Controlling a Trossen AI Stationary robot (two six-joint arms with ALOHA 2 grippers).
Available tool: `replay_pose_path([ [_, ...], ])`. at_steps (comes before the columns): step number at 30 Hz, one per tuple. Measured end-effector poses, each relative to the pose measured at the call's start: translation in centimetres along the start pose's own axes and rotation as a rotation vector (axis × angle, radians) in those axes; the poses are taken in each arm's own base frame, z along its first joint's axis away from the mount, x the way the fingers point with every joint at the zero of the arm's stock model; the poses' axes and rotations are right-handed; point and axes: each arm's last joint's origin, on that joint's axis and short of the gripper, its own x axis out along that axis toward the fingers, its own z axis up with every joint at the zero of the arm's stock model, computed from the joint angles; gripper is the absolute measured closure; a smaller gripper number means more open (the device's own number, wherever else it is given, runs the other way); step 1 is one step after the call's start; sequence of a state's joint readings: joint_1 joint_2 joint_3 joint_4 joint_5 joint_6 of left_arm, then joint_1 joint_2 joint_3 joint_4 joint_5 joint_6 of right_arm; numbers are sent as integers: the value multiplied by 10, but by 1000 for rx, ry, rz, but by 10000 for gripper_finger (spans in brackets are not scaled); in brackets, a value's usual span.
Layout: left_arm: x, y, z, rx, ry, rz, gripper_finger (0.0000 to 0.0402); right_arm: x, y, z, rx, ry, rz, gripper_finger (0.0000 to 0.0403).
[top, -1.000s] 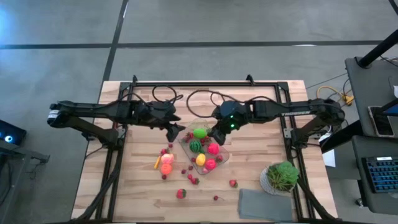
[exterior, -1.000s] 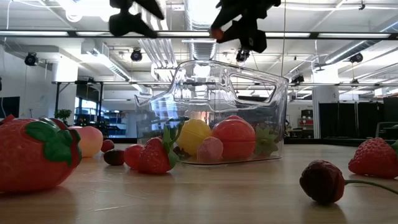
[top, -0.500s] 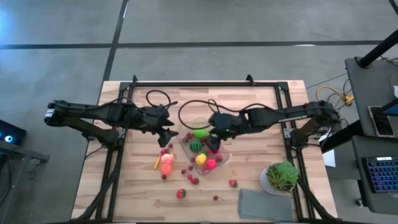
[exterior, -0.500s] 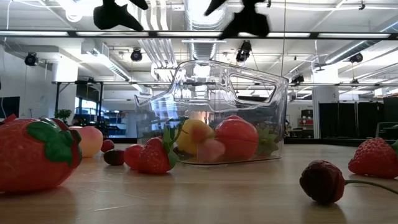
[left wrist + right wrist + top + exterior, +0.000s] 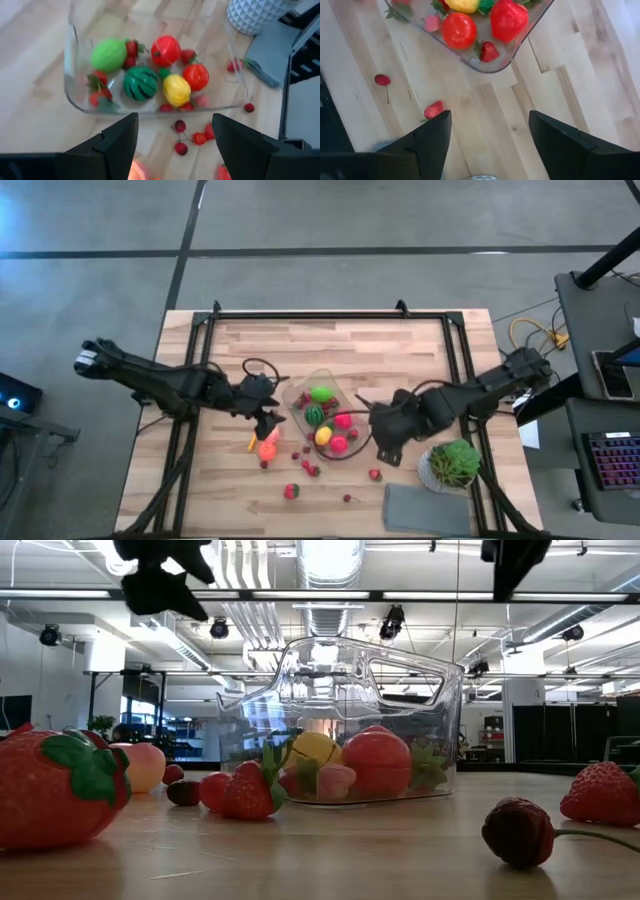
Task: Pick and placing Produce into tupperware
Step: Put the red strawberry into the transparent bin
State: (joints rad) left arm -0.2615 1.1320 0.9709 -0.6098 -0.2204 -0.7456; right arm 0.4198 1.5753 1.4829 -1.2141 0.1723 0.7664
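I've got the left arm reaching in from the table's left edge, stretched high over the wood, w/ the left gripper (image 5: 266, 423) hanging just left of the tupperware (image 5: 352, 435), right above the orange-pink fruit (image 5: 267, 446) on the table. Left wrist view shows its fingers (image 5: 116, 142) spread wide, nothing between them, pointing down at the tub's long side.

Right arm comes in from the right edge, elbow bent, forearm angled down toward the front. Right gripper (image 5: 387, 448) sits off the tub's right corner, between tub and the potted plant (image 5: 453, 463). Its fingers (image 5: 555, 137) are also parted and empty, over bare wood, w/ one loose strawberry (image 5: 434, 109) and a cherry (image 5: 382, 79) on the table near them.

Tupperware is mid-table, tilted diagonally to the table edges, upright. Inside: green fruit (image 5: 109, 55), small watermelon (image 5: 140, 83), yellow lemon (image 5: 176, 90), two red tomato-like pcs (image 5: 166, 50) plus a few strawberries. More berries scattered on the wood in front of the tub. Grey cloth (image 5: 422, 508) lies at the front right corner, beside the plant.

In low view both grippers hang high above the tub, only dark shapes at the top edge.
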Motion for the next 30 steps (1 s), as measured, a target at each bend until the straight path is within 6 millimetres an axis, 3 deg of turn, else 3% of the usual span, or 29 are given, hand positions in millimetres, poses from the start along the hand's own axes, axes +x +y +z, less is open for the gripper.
replay_pose_path([
  [8,17,-4,-32,-129,31,-59,162,10,19,-34,-171,53,-27,148],
  [14,21,-9,-36,-210,18,-100,162,27,25,-55,-255,71,-33,150],
  [22,26,-14,-35,-218,2,-133,162,48,52,-84,-336,-25,117,156],
  [30,28,-13,-36,-108,0,-127,162,61,55,-77,-273,-141,158,165],
])
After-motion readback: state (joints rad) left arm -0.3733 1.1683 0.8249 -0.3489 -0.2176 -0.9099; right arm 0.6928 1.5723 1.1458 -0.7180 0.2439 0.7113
